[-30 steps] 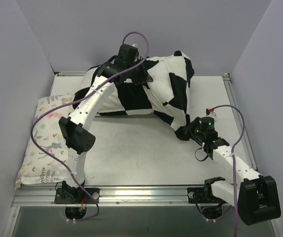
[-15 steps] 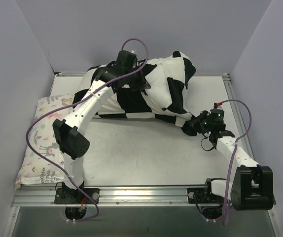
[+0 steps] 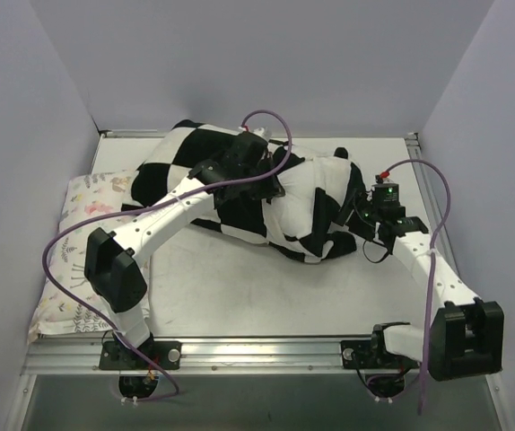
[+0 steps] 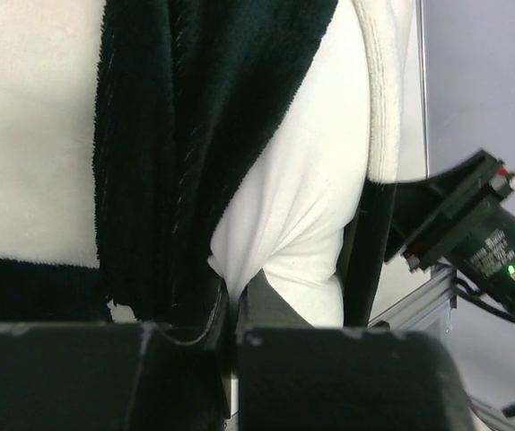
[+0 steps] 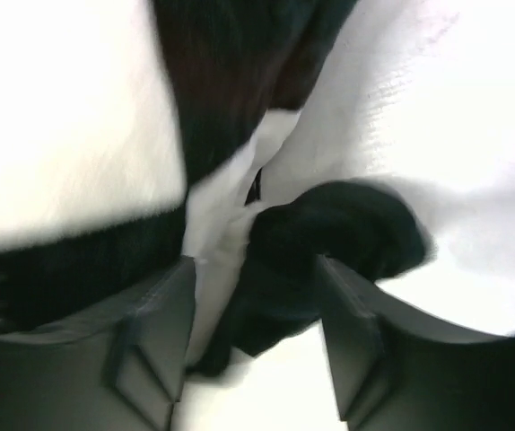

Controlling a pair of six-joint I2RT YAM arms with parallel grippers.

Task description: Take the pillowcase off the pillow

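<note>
The black-and-white checkered pillowcase (image 3: pixel 304 224) lies slumped across the back of the table. My left gripper (image 3: pixel 262 175) sits on top of it near the middle. In the left wrist view this gripper (image 4: pixel 233 310) is shut on a pinch of smooth white pillow (image 4: pixel 311 197) that shows between folds of the plush pillowcase (image 4: pixel 168 135). My right gripper (image 3: pixel 358 218) is at the cover's right end. In the right wrist view it (image 5: pixel 257 287) stands open, with a black fold of the pillowcase (image 5: pixel 329 233) lying loose between its fingers.
A pale pillow printed with small pastel animals (image 3: pixel 78 260) lies along the left side. Metal rails run along the front edge (image 3: pixel 257 346) and the right edge (image 3: pixel 428 180). Grey walls close in on the left, back and right. The right arm's wrist (image 4: pixel 482 242) shows in the left wrist view.
The bundle has come down from a raised heap to lie flatter. My left arm dropped with it. My right gripper opened and let go of the pillowcase corner.
</note>
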